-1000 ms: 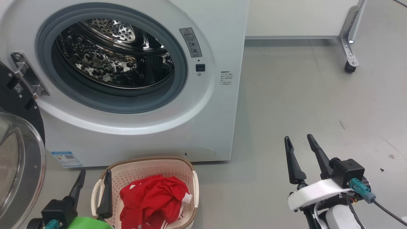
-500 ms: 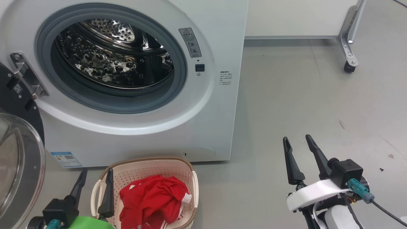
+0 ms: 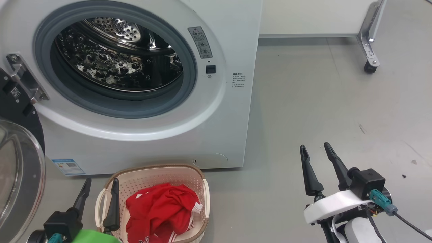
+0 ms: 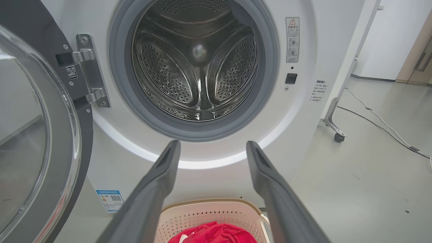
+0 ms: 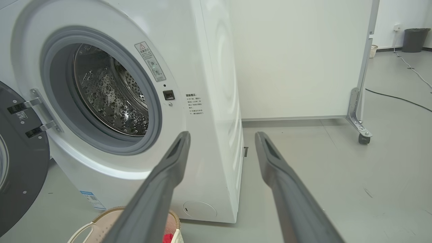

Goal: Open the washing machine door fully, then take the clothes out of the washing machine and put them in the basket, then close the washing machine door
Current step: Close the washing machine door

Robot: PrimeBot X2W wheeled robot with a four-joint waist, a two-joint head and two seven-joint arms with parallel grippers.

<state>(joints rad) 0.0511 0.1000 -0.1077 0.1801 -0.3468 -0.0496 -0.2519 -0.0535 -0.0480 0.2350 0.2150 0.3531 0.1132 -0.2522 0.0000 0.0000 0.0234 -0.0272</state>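
We count one washing machine [image 3: 229,135], its one washing machine door [image 3: 20,182] swung open at left, one basket [image 3: 152,172] before it holding one heap of clothes [image 3: 158,209], our left gripper [image 3: 102,181] and right gripper [image 3: 314,146] both spread wide, empty

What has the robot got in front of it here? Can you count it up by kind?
1 washing machine
1 washing machine door, swung open
1 basket
1 heap of red clothes, in the basket
2 grippers: left gripper and right gripper, both open
Total: 6
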